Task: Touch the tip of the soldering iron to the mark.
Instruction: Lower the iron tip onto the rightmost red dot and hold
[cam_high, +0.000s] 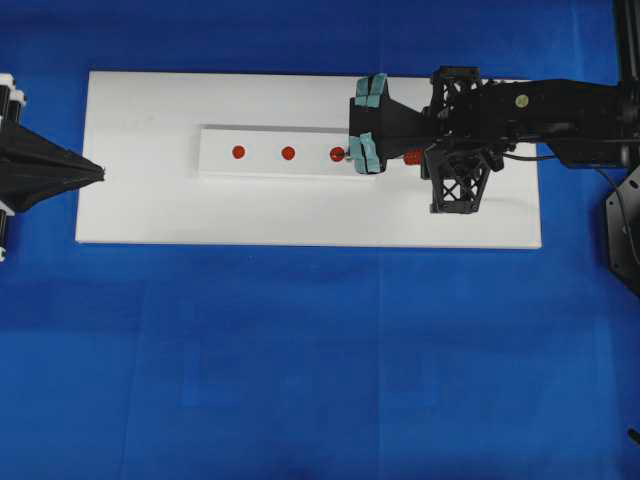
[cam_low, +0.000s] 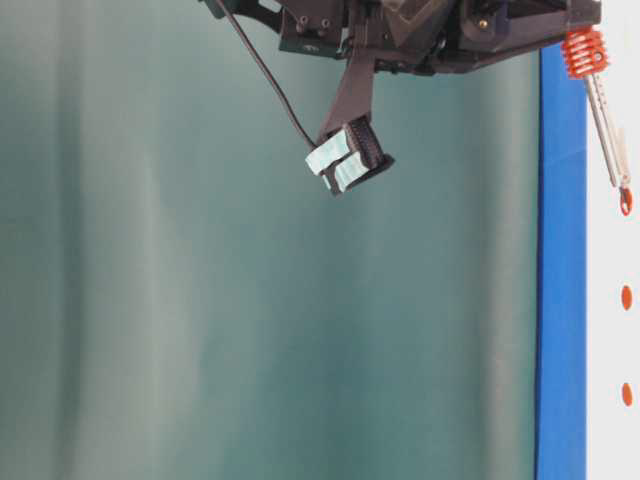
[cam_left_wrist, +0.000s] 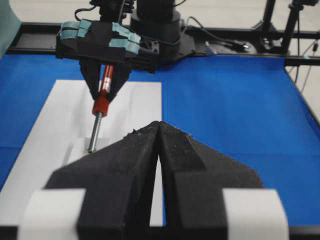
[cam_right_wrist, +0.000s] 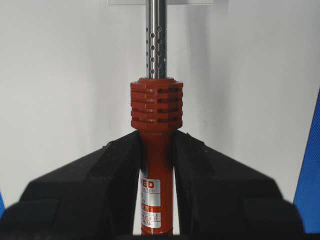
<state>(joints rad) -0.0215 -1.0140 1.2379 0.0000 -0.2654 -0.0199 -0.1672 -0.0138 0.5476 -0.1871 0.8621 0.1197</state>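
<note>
Over the right end of a raised white strip (cam_high: 275, 152), the soldering iron (cam_right_wrist: 157, 150) points its thin perforated metal shaft toward the rightmost of 3 red marks (cam_high: 337, 153), its orange-red ribbed collar just ahead of the black fingers that clamp its handle. Seen from above, the shaft's tip sits at or right beside that mark, though the teal-taped bracket above the fingers hides the exact point of contact; from table level the tip appears to meet the mark's edge. The right gripper (cam_high: 366, 120) holds the iron firmly, jaws closed narrow on the handle, with the tool slanting down and forward from the arm. The other 2 marks, the middle mark (cam_high: 288, 153) and the left mark (cam_high: 238, 152), lie in a row farther along the strip, apart from the tip. The strip rests on a white board (cam_high: 150, 200) laid over a blue cloth (cam_high: 320, 380). At the board's left edge the left gripper (cam_high: 95, 172) hovers high with its black jaws pressed together, holding nothing, well apart from the strip.
</note>
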